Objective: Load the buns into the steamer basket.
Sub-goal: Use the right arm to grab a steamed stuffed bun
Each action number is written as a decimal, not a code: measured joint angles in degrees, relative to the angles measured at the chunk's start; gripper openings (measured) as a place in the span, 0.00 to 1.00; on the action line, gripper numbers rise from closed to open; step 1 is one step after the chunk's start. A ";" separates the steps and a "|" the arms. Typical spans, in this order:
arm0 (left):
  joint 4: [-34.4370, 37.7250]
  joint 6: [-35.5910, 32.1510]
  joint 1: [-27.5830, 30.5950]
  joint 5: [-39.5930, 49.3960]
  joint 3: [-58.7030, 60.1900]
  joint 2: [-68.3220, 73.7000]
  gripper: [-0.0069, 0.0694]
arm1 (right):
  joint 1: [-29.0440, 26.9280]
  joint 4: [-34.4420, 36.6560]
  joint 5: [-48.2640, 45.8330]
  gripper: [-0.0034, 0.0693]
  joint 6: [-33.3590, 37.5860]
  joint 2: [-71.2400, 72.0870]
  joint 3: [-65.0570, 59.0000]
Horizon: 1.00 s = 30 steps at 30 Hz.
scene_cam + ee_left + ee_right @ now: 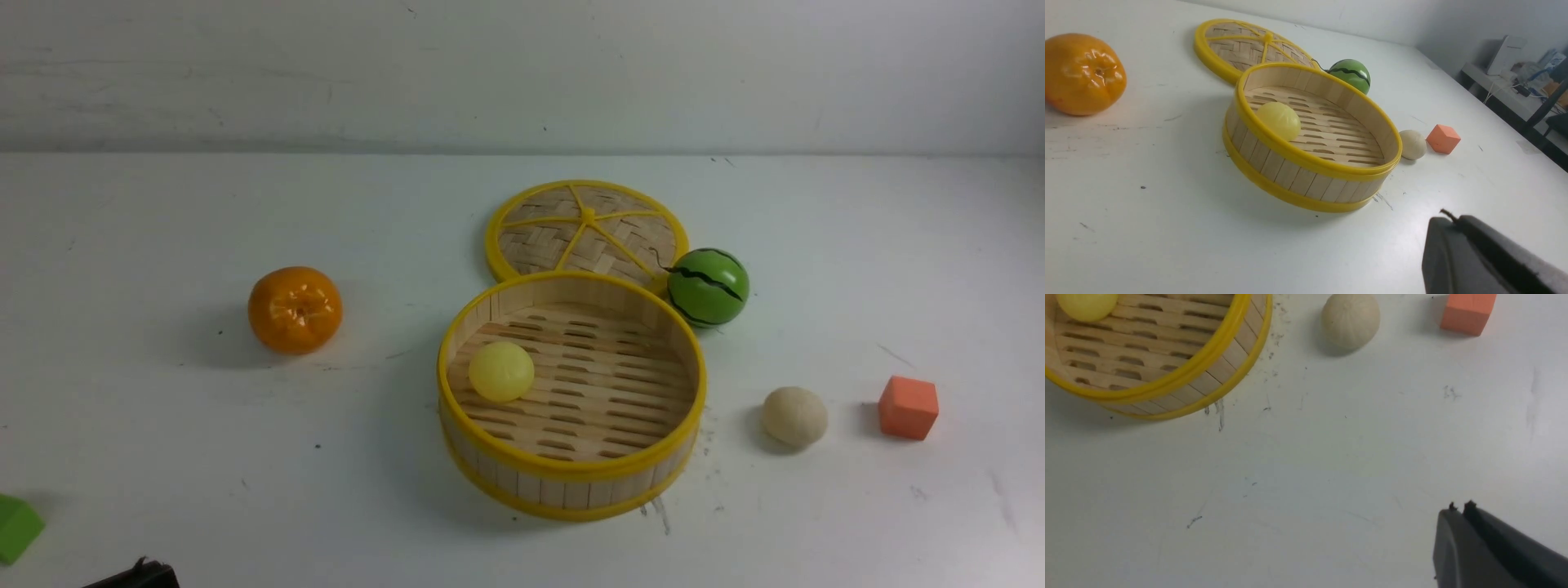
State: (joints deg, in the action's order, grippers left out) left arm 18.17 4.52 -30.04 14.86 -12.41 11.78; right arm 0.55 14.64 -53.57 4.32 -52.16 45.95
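The steamer basket (571, 478) stands at the table's middle. The pale yellow bun (500, 371) lies inside it on the slatted floor, near its left wall. The cream-beige bun (794, 416) lies on the table to the right of the basket, apart from it. My left gripper (1453, 220) is shut and empty, near the table's front, short of the basket (1290, 179). My right gripper (1459, 508) is shut and empty, nearer me than the cream-beige bun (1350, 319). In the front view only a dark tip (135, 574) of the left gripper shows at the bottom edge.
The flat woven lid (586, 230) lies behind the basket. A green striped ball (707, 287) touches the lid's right side. A glossy orange (295, 309) sits to the left. An orange cube (908, 407) sits right of the cream-beige bun. A green block (15, 527) lies at the front left.
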 joint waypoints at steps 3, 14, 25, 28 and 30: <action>0.00 0.00 0.00 0.00 0.00 0.00 0.08 | 0.00 0.00 0.01 0.06 0.00 -1.77 0.00; 0.00 0.00 0.00 0.00 0.00 0.00 0.10 | 0.00 0.00 0.01 0.07 0.00 -3.22 0.00; 0.00 0.00 0.00 0.00 0.00 0.00 0.11 | 0.07 3.60 0.41 0.08 0.00 -3.83 0.35; 0.00 0.00 0.00 0.00 0.00 0.00 0.12 | 2.29 7.82 0.27 0.08 1.55 -7.60 2.83; 0.00 0.00 0.00 0.00 0.00 0.00 0.12 | 5.15 8.88 0.02 0.07 2.29 -10.33 4.88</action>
State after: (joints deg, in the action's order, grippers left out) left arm 18.17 4.52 -30.04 14.86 -12.41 11.78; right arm 5.70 23.52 -53.55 6.61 -62.49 50.82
